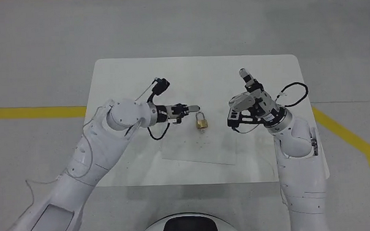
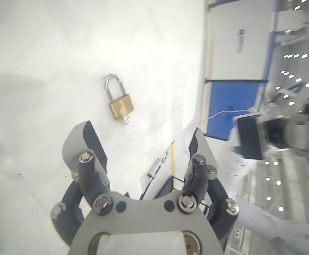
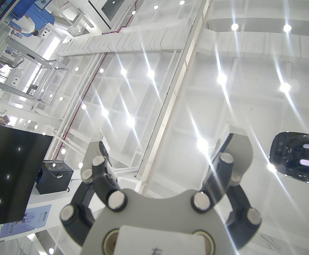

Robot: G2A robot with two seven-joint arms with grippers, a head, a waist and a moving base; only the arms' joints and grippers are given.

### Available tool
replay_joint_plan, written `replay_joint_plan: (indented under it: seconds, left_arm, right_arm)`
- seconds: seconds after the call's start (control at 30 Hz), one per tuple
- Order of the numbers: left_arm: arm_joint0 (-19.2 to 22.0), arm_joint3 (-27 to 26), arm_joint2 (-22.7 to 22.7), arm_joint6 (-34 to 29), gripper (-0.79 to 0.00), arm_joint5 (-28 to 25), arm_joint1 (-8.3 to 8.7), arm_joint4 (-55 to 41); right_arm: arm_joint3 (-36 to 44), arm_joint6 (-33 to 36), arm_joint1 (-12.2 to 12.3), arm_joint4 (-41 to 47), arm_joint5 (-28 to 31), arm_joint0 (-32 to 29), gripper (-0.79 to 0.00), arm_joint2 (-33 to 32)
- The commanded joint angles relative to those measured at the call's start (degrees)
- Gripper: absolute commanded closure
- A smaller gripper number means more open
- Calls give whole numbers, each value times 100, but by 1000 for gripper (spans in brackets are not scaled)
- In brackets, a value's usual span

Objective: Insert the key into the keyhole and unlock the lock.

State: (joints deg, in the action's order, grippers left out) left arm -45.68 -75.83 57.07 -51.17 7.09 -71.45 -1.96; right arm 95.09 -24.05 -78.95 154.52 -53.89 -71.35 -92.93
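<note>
A brass padlock (image 1: 201,121) lies flat near the middle of the white table (image 1: 128,74), at the far edge of a faint clear sheet (image 1: 198,153). Its silver shackle (image 2: 112,83) points away from the robot and looks closed. A small silver piece (image 2: 126,120) sticks out of the brass body at the keyhole end. I cannot tell from here whether it is the key.

The left gripper (image 1: 194,108) hangs well above the table just beside the padlock, on the shackle side and not touching it. In the left wrist view the left gripper (image 2: 142,128) has its fingers spread wide with nothing between the dark pads (image 2: 96,142).

The right gripper (image 1: 246,76) is on the other side of the padlock, well apart from it and lifted off the table. It is tipped up towards the ceiling. In its own wrist view the right gripper (image 3: 166,140) is spread apart too and holds nothing.
</note>
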Motion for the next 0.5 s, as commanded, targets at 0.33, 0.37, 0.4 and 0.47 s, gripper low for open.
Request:
replay_joint_plan:
  seconds: [0.33, 0.37, 0.4, 0.47]
  left_arm:
    - [-873, -380, 1932, 841, -785, -792, 260, -1492]
    - [-873, -380, 1932, 841, -785, -792, 260, -1492]
    - [-873, -380, 1932, 841, -785, -792, 260, -1492]
    - [-873, -380, 1932, 841, -785, -792, 260, -1492]
  right_arm:
    - [206, 30, 18, -511, 132, 47, -785, -127]
    - [455, 43, 38, -1186, 196, 77, -785, -251]
    - [670, 129, 52, -1932, 322, 65, -785, -377]
    - [977, 424, 73, -3315, 650, -3, -785, -544]
